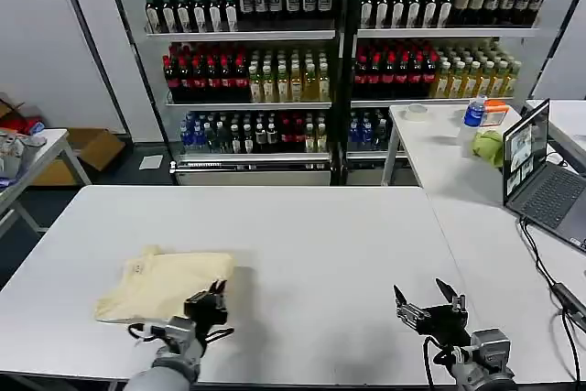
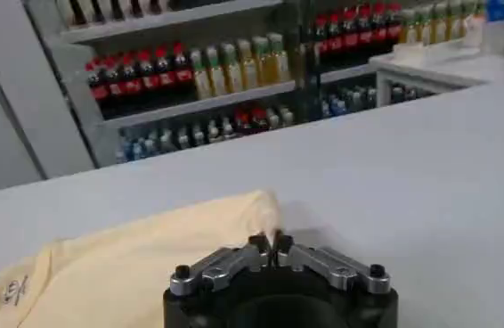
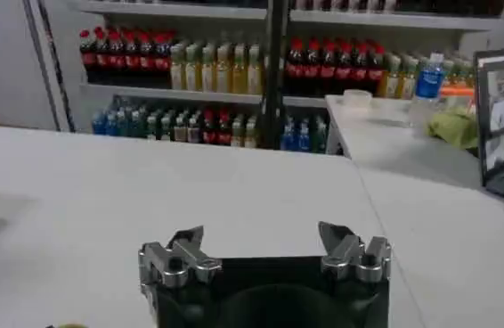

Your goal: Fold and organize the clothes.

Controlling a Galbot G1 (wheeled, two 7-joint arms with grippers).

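Folding task, garment being moved. The clothes point(image 1: 165, 283) — thin, soft, cream-yellow fabric with a small neck label — lie in a roughly folded rectangle on the white surface point(image 1: 311, 244), toward the robot's left. The left end effector point(image 1: 209, 300) sits at the garment's near right corner, fingertips closed on the fabric, probably placed to work that edge. The right end effector point(image 1: 430, 304) waits well apart over bare surface — fingers spread wide, empty.
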